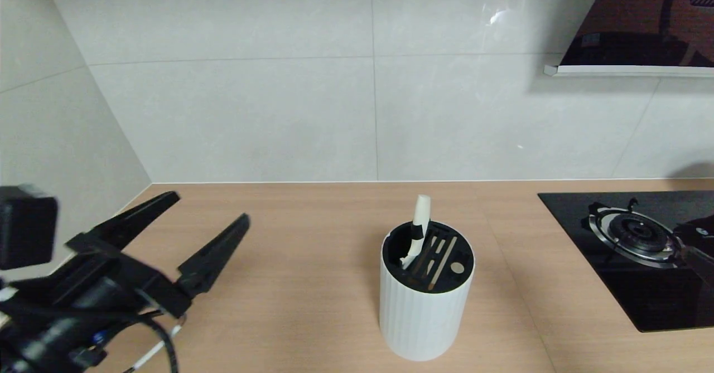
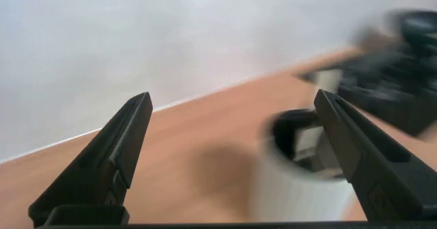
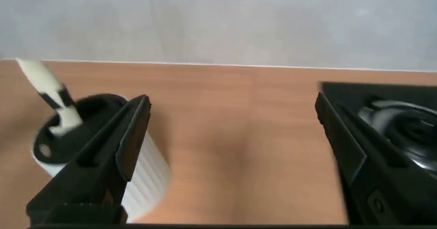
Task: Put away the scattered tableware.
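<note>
Black left gripper [image 1: 209, 206] is being held over the wooden counter [image 1: 312, 306], fingers spread wide; the right gripper [image 3: 232, 102] is likewise being held spread.

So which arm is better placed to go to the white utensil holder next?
Left, probably. The left gripper is open, and its wrist view frames the utensil holder between its fingers. The right gripper is open too, but it faces bare counter between the holder and the stove.
</note>
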Motion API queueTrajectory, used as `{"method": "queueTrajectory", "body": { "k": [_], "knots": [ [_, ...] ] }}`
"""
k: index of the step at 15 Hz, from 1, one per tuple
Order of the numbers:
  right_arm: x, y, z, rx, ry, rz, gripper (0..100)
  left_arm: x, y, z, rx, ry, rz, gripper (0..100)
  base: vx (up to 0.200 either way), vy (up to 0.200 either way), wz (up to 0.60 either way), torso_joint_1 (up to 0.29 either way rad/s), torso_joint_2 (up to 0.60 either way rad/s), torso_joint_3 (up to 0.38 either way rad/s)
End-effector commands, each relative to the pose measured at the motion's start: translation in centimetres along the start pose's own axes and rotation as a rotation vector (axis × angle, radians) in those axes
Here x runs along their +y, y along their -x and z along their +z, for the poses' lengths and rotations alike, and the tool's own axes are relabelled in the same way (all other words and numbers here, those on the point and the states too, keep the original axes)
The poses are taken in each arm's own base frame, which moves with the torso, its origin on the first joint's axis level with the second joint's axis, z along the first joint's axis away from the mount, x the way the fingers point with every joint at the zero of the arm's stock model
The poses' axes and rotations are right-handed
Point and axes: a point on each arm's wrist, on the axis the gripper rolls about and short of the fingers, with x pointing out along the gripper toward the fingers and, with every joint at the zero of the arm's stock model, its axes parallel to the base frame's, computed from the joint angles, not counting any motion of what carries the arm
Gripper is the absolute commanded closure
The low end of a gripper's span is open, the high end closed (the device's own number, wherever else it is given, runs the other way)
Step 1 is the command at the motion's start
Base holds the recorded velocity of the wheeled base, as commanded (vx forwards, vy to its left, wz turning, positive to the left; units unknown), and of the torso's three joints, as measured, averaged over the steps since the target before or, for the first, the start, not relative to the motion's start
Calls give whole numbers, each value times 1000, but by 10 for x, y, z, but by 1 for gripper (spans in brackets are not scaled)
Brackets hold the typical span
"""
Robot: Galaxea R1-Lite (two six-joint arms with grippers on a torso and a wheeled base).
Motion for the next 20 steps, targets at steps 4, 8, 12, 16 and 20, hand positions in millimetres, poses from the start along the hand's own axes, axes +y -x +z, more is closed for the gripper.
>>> {"method": "queueTrajectory", "body": {
  "k": [4,8,12,16,20],
  "knots": [
    [-12,107,-17,-103,-10,-73,0,14,159,-34,-10,-43,352,0,0,0,0,0,0,0],
    [-11,120,-18,-111,-46,-152,0,0,183,-52,2,-3,259,0,0,0,0,0,0,0],
    [-6,117,-57,-68,-27,-229,0,2,182,-71,95,43,272,0,0,0,0,0,0,0],
    [-13,101,-98,5,-28,-358,0,3,182,-72,102,37,316,0,0,0,0,0,0,0],
    [-13,98,-98,-41,-6,-331,0,6,184,-72,80,112,492,0,0,0,0,0,0,0]
  ]
}}
